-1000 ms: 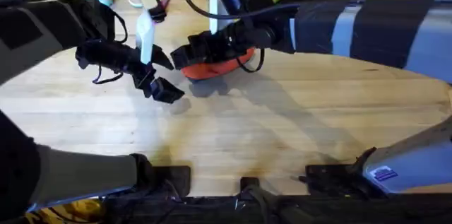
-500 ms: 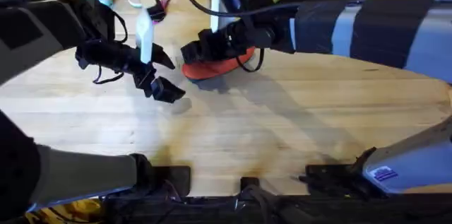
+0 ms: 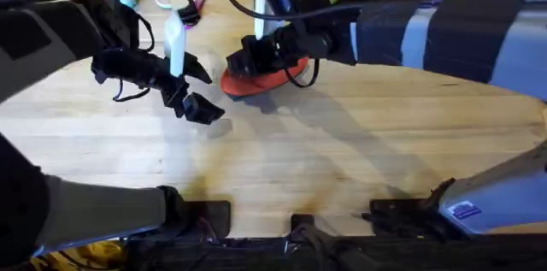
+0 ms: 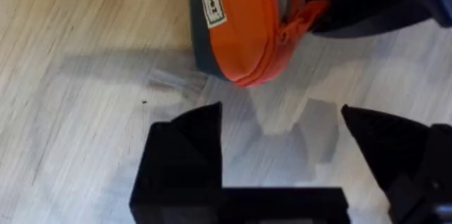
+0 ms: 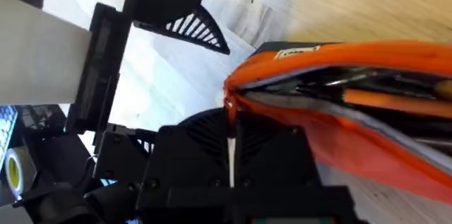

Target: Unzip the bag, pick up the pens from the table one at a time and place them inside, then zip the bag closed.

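Fingers of right gripper (image 5: 229,128) pinched together at the zipper end of the bag (image 3: 261,79), likely on the pull, too small to confirm. Bag part open, an orange pen (image 5: 395,100) inside. Left gripper (image 4: 282,153) spread wide, empty, just beside bag on the table (image 3: 282,160).

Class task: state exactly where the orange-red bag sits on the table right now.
In the overhead view the bag lies on the table slightly left of centre, with the right gripper at its left end.
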Tool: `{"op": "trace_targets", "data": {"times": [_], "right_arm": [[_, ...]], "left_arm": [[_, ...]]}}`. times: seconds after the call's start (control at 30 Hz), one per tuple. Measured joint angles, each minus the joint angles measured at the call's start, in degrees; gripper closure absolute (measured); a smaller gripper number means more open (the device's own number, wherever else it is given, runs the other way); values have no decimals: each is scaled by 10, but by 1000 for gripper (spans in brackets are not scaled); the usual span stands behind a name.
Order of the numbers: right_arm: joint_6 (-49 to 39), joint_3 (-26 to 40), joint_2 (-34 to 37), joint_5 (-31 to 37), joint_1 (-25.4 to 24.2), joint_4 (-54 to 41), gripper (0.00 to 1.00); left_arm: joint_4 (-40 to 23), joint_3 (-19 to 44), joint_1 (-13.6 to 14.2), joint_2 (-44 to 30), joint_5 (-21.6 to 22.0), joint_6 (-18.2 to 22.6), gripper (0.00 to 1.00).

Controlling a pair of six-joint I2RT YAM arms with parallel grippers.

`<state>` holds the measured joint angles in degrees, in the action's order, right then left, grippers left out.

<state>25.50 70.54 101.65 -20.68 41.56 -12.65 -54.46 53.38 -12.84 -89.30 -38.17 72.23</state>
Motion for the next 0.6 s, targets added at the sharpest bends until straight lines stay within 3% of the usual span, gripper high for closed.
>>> {"op": "trace_targets", "data": {"times": [0.57,0.6], "right_arm": [[0,0,-47,1,-2,-10,968],[0,0,-47,1,-2,-10,969]], "left_arm": [[42,0,2,0,-98,0,7],[61,0,18,0,-114,0,7]]}}
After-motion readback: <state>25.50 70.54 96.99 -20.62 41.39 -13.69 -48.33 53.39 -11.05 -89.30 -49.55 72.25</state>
